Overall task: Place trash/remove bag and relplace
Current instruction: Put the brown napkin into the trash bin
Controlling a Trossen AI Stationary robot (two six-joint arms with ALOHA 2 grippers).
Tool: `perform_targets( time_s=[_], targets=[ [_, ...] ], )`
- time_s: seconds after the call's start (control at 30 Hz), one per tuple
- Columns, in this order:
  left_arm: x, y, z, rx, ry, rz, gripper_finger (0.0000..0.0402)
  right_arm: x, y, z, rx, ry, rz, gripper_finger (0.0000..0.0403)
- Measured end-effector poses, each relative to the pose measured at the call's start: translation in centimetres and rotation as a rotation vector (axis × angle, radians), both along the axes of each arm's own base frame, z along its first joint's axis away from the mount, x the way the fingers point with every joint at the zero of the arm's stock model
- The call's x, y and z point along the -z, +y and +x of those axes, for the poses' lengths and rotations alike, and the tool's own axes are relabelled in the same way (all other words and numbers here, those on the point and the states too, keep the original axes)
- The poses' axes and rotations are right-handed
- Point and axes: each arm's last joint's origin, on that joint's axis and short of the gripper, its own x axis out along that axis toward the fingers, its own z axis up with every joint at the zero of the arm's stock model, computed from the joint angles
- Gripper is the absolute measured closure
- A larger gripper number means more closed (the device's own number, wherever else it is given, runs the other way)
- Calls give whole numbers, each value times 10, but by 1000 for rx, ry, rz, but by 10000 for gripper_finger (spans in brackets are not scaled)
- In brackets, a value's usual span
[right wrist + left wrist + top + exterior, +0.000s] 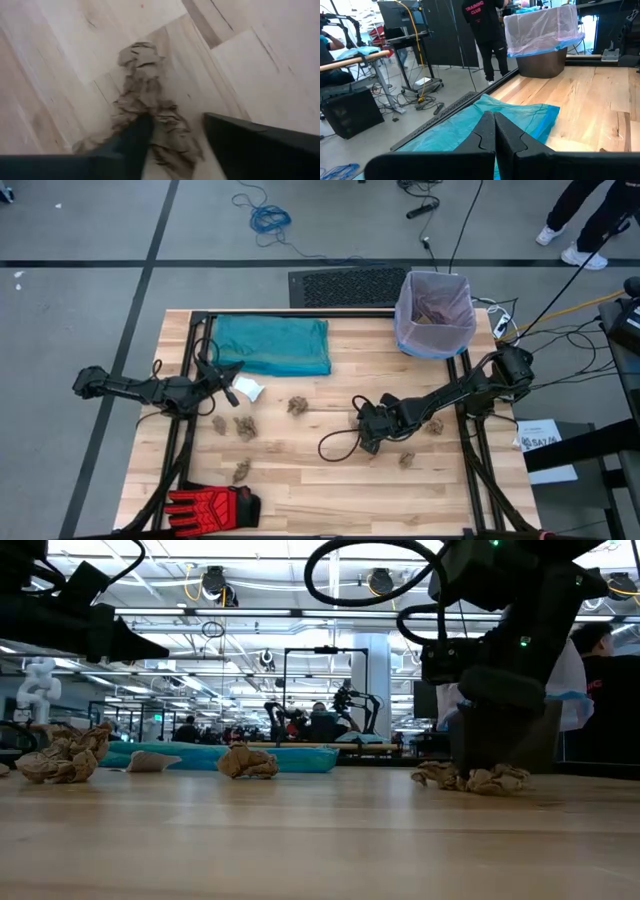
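Observation:
Several crumpled tan trash wads lie across the wooden table (pixel 330 490), among them one (pixel 297 405) mid-table and one (pixel 245 427) further left. My right gripper (pixel 360 423) is low at mid-table, open. Its fingers straddle a long wad (pixel 145 95): one finger (pixel 131 142) touches it and the other (pixel 255 145) stands apart from it. The same wad (pixel 475 778) lies under that gripper in the low view. The lilac bag (pixel 435 310) lines the bin at the back right. My left gripper (pixel 232 392) is shut and empty by the folded teal bag (pixel 272 345).
A red-and-black glove (pixel 212 505) lies at the front left corner. A white scrap (pixel 248 389) sits beside the left gripper. A black cable (pixel 335 442) loops by the right gripper. People stand beyond the table's far side (pixel 485 30).

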Motion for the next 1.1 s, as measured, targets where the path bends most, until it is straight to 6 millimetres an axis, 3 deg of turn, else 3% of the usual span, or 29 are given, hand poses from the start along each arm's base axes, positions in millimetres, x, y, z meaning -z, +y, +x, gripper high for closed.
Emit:
perform_targets(
  time_s=[0.1,0.17,0.43,0.6,0.73,0.83,0.97,1.1],
  targets=[
    [0,0,0,0,0,0,401,-10,-6,1,-35,9,-13,351],
    [0,0,0,0,0,0,401,-16,-10,3,-59,13,-17,387],
    [0,0,0,0,0,0,401,-62,-32,22,-123,14,-49,398],
    [0,0,0,0,0,0,401,-110,-44,37,-179,-3,-103,400],
    [0,0,0,0,0,0,401,-161,-57,40,-182,1,-221,401],
    [0,0,0,0,0,0,401,-201,-70,32,-143,25,-328,402],
    [0,0,0,0,0,0,401,-252,-96,8,-15,46,-486,402],
    [0,0,0,0,1,0,401,-279,-126,-21,105,98,-540,402]
  ],
)
